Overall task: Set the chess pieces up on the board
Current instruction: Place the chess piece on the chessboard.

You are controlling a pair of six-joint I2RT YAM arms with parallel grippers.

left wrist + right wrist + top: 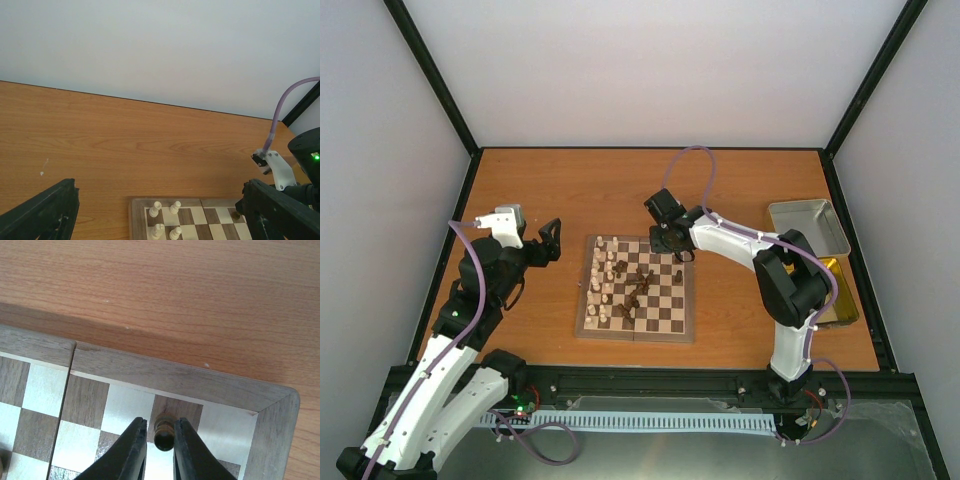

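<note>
Wooden board (689,300) first: across its middle squares you have a loose heap of dark chess pieces (640,285) waiting to be sorted, with cream chessmen (605,285) ranked along the left side. Level with the far edge, the left gripper (551,240) hangs off the board's left, jaws wide apart and empty. At the far right corner, the right gripper (160,426) straddles one dark piece (164,436). You cannot tell whether the fingers pinch it or merely flank it. Lift away crooked and a finger will likely tip that piece or drag it off its square. Swing back low and you may scatter the heap.
</note>
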